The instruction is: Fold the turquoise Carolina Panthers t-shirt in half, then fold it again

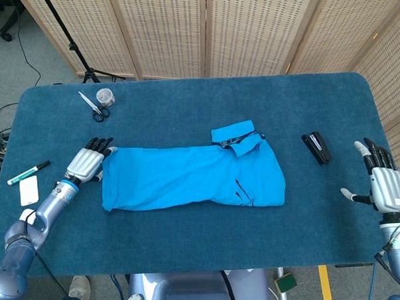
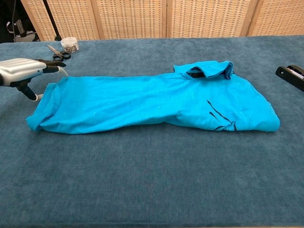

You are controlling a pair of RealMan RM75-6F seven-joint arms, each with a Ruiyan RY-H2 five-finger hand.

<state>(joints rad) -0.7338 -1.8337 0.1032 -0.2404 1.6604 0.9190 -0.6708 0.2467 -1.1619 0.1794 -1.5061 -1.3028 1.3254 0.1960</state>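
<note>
Shirt: the soft turquoise folded t-shirt lies as a long band across the middle of the frame on the napped dark-blue felt table; a small flap with dark trim is turned up at its upper right
Left hand: the silver-backed, black-fingered left hand sits at the shirt's left end, fingers apart, gripping nothing; the chest view shows its fingertips over the rolled hem
Right hand: the right hand shows only in the head view, lower right, splayed and holding nothing, well apart from the shirt
Head view only: white marker with green cap, white card
Both views: metal scissors, black stapler
</note>
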